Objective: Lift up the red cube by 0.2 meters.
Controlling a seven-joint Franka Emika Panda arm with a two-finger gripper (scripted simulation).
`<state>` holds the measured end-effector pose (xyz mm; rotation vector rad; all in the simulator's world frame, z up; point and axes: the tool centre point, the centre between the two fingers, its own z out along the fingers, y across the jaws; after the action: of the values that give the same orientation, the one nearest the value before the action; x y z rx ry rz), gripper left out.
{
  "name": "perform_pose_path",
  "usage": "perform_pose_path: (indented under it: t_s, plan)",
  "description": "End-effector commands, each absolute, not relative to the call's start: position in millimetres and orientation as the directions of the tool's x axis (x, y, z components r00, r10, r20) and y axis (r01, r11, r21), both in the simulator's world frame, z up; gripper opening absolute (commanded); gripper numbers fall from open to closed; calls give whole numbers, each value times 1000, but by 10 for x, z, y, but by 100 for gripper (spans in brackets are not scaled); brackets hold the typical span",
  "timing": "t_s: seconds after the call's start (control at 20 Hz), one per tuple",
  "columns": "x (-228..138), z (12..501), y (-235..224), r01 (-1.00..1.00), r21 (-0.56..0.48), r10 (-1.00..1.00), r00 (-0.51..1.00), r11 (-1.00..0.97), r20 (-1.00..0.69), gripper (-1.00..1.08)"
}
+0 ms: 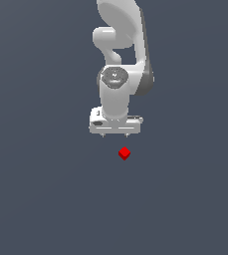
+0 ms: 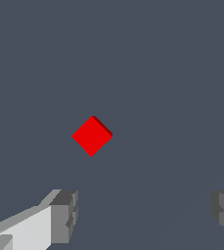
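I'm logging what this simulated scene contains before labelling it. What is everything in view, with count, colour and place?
small matte red cube: one, bright red, lying on the floor, apart from the gripper, turned corner-on to the wrist camera.
plain flat floor: one, dark grey-blue, filling the whole background.
white robot arm: one, white with grey joints, coming down from the top of the exterior view.
gripper: one, white body with grey fingertips, jaws spread wide and holding nothing, higher than the cube rather than around it.
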<state>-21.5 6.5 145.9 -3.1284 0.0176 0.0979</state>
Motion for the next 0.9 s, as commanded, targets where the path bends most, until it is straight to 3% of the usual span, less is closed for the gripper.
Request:
perform_pose_path:
  t_s: [0.0, 0.85]
  plan:
    - [-215, 1459, 65, -12, -11, -11, 998, -1000, -63, 100]
    - [-112, 1066, 190, 224, -14, 224, 974, -974, -42, 100]
